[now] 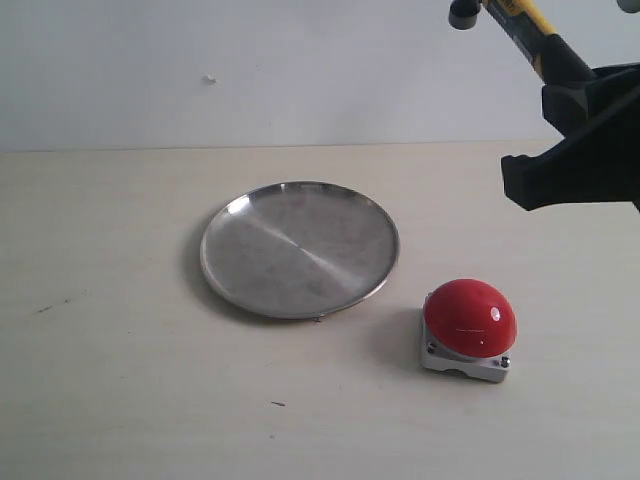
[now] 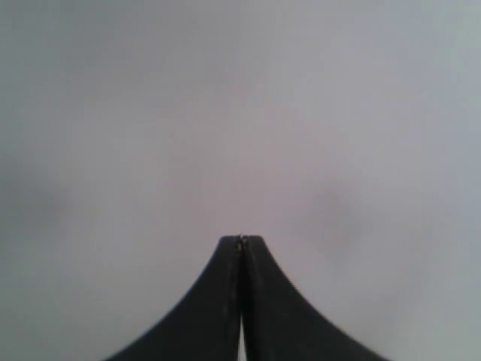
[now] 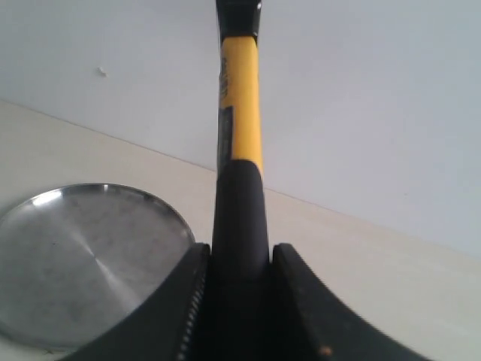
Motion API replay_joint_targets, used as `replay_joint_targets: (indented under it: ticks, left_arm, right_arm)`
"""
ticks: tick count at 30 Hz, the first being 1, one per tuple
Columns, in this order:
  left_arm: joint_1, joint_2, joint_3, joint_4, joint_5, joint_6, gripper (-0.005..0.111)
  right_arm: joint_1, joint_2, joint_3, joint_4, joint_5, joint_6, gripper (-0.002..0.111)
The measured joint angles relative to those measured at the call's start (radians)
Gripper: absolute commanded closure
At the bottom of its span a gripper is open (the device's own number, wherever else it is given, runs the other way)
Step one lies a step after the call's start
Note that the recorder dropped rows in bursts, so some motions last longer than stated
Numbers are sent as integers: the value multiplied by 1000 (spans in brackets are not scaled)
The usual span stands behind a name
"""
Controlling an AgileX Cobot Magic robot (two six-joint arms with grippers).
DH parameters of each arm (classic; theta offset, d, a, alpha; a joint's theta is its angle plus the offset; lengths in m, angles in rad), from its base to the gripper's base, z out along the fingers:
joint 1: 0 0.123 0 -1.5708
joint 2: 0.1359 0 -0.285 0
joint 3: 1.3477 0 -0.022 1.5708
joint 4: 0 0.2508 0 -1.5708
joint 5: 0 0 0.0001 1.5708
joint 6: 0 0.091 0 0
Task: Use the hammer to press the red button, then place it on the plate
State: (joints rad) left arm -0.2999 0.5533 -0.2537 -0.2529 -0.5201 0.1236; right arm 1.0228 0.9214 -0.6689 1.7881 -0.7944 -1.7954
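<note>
My right gripper (image 3: 240, 259) is shut on the black rubber handle of the hammer (image 3: 240, 113), which sticks up and away with its yellow band and dark head at the frame's edge. In the exterior view the gripper (image 1: 580, 110) hangs high at the right, the hammer (image 1: 520, 25) slanting up to the left, above and behind the red button (image 1: 470, 316). The button sits on its grey square base, right of the steel plate (image 1: 300, 248). The plate (image 3: 83, 256) also shows in the right wrist view. My left gripper (image 2: 241, 241) is shut with nothing in it, facing a blank grey surface.
The pale wooden table (image 1: 120, 380) stretches to the left and front of the plate. A white wall (image 1: 250, 70) runs along the table's back edge. A few small dark specks (image 1: 277, 404) lie on the tabletop.
</note>
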Motion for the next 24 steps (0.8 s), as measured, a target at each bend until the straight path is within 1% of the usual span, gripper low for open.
replay_joint_targets:
  ticks: [2, 5, 9, 15, 18, 24]
  left_arm:
    - [0, -53, 42, -70, 1, 57, 107]
    - [0, -111, 86, -114, 37, 93, 107]
    - [0, -156, 140, -122, 115, 124, 107]
    - [0, -259, 235, -122, 161, 128, 107]
    - [0, -348, 249, -122, 224, 128, 107]
    - [0, -518, 251, -108, 422, 133, 107]
  right_arm:
    - [0, 0, 0, 0, 15, 2, 108]
    - [0, 0, 0, 0, 22, 2, 108]
    - [0, 0, 0, 0, 22, 2, 108]
    - [0, 0, 1, 0, 15, 2, 108]
    - [0, 0, 1, 0, -5, 2, 108]
    - [0, 0, 1, 0, -37, 6, 108]
